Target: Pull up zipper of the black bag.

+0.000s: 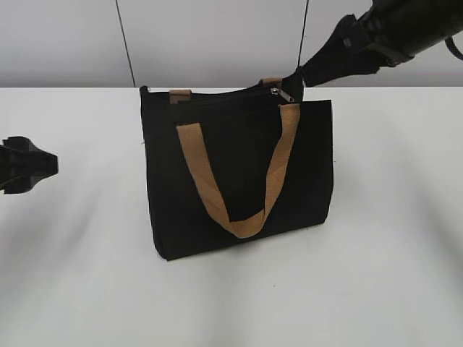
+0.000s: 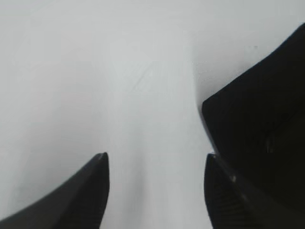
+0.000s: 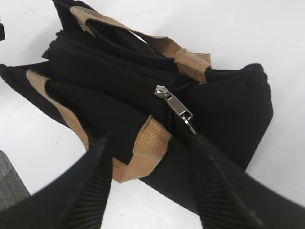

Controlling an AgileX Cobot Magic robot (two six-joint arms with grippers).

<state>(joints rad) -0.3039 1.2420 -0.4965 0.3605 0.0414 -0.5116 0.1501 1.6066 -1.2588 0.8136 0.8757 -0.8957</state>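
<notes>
Exterior view: we record the black bag (image 1: 239,173) upright mid-worktop (image 1: 391,275), zipper (image 1: 281,95) at its top edge toward 1 o'clock; the right hand (image 1: 300,76) hovers there, the left hand (image 1: 25,165) waits at 9 o'clock.

Left wrist view: our left hand (image 2: 155,191) spread apart, empty, bag fabric at 3 o'clock.

Right wrist view: our right hand (image 3: 152,181) spread apart; one finger (image 3: 214,176) just beside the pull tab.

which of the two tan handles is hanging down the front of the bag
The near strap handle, looping down the black bag front; the far handle only shows short stubs at the top edge.
</notes>
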